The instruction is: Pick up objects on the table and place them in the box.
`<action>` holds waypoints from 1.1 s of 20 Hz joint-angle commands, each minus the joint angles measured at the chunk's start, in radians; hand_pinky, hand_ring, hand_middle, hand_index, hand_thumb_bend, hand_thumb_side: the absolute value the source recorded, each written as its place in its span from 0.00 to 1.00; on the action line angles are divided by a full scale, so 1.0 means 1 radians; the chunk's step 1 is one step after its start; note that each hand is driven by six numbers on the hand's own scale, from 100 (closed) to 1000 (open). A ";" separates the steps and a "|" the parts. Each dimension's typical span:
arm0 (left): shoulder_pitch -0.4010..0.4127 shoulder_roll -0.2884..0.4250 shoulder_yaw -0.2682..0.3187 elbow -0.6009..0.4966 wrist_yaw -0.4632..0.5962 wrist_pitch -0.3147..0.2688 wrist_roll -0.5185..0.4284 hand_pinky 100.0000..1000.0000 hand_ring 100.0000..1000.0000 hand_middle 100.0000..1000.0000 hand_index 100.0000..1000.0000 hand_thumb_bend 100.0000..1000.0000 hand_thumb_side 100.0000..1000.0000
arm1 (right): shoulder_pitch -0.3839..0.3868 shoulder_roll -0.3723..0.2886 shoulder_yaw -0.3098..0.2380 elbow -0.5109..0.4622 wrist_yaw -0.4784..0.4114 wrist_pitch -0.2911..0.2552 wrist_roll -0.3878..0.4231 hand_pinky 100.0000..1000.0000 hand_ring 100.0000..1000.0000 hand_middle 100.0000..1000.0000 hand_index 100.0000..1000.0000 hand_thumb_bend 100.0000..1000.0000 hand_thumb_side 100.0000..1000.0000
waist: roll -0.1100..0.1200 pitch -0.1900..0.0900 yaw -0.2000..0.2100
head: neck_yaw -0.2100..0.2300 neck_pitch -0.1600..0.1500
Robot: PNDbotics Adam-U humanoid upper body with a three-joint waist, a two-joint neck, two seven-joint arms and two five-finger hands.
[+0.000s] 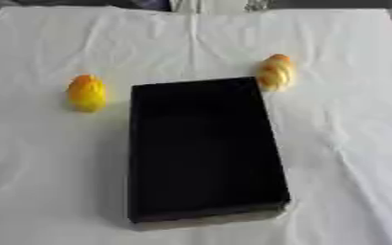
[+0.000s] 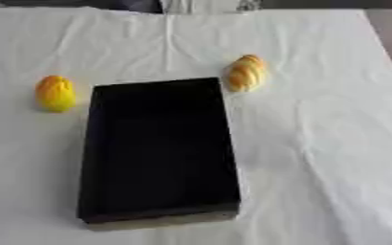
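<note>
Both fruit-like objs (image 1: 86, 93) (image 1: 276, 72) too blurry to ID; box (image 1: 201, 148) inside too dark

We see a black box (image 1: 201, 148) on a white-clothed worktop (image 1: 350, 143), a yellow object with an orange top (image 1: 86, 93), and a tan, orange-striped one (image 2: 245, 72).

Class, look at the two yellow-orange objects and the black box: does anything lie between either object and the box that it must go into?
Nothing visible does. The yellow object lies left of the black box with bare white cloth between; the striped orange object lies by its far right corner.
</note>
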 commanded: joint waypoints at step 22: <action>-0.002 0.047 -0.010 -0.016 0.009 -0.001 -0.017 0.82 0.84 0.74 0.91 0.10 0.50 | -0.080 -0.544 -0.004 0.156 0.069 0.176 -0.065 0.91 0.93 0.65 0.87 0.00 0.04 | -0.018 -0.032 -0.008 | 0.015 0.001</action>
